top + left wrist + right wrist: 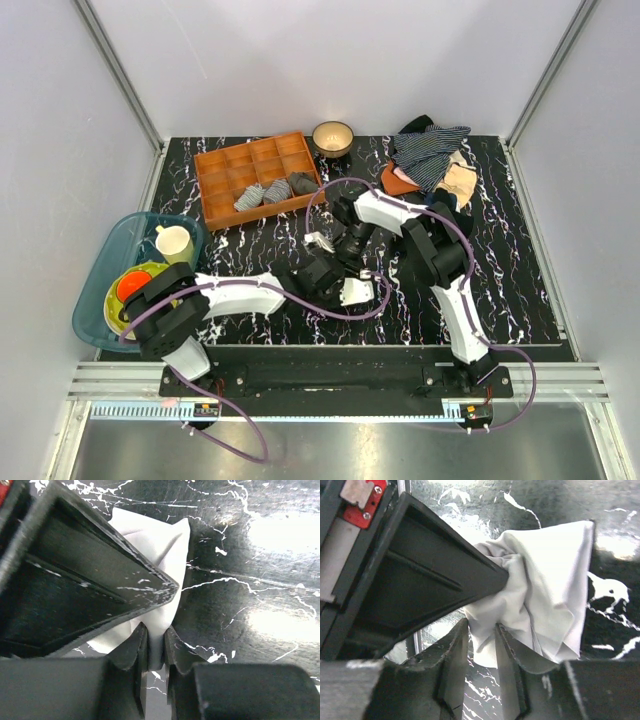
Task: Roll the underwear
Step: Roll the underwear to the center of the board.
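**Both claws at mid-table, on the black, white-veined marble-pattern tabletop (520, 290).** The left gripper (156, 641) is pressed together on a fold of the underwear (162, 550) — a small, plain pale-grey piece of soft cloth — which spreads away ahead of its fingertips. The right gripper (482, 636) is opening around a bunched edge of the same cloth, the rest billowing beyond it. In the top view the arms hide most of it, so its long axis cannot be told. Neither arm is nearer — both are at it, but only the left has hold of it. Rolling probably calls for laying it flat first.
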`<control>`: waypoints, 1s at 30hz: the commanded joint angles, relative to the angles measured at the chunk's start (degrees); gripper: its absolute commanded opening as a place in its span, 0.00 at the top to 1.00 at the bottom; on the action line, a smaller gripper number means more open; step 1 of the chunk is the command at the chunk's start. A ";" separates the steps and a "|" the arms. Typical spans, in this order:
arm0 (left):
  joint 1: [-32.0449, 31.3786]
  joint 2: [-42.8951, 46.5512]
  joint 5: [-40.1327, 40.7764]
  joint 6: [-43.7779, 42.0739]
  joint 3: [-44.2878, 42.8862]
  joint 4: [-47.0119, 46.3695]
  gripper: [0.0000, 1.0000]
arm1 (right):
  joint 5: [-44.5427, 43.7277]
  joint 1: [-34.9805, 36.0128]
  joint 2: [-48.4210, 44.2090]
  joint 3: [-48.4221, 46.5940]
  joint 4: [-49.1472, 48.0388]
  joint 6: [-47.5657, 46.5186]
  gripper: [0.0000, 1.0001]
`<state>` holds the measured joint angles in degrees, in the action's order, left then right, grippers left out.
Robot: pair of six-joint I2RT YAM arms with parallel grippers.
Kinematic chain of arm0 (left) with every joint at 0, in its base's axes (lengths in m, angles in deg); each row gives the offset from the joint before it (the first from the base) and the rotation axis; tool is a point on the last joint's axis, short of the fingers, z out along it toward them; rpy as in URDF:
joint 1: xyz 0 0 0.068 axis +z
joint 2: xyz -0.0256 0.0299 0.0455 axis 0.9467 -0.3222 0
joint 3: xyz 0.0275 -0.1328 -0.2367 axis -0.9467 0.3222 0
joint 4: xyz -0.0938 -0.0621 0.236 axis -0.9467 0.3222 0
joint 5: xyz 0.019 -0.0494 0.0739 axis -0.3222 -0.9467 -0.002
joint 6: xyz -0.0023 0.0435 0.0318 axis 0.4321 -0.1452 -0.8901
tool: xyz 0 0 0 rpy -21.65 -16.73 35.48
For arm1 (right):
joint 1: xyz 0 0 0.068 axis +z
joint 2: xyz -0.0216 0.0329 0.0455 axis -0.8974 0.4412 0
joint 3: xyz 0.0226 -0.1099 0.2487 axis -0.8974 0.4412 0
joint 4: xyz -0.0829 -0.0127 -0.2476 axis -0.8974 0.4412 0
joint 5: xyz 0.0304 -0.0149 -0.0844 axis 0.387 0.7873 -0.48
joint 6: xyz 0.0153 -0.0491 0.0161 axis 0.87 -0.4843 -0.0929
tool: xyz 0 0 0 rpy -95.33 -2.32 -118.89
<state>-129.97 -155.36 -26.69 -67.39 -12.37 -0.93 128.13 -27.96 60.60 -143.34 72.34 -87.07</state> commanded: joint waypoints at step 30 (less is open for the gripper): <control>27.73 -24.29 -52.37 20.03 -17.63 17.24 0.84 | -8.68 2.98 -45.47 44.51 -49.31 -15.10 0.37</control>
<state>-102.76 -175.75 -81.05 -48.18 -29.88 13.62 129.48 -30.13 14.37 -99.80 32.76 -98.46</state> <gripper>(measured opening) 0.164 0.629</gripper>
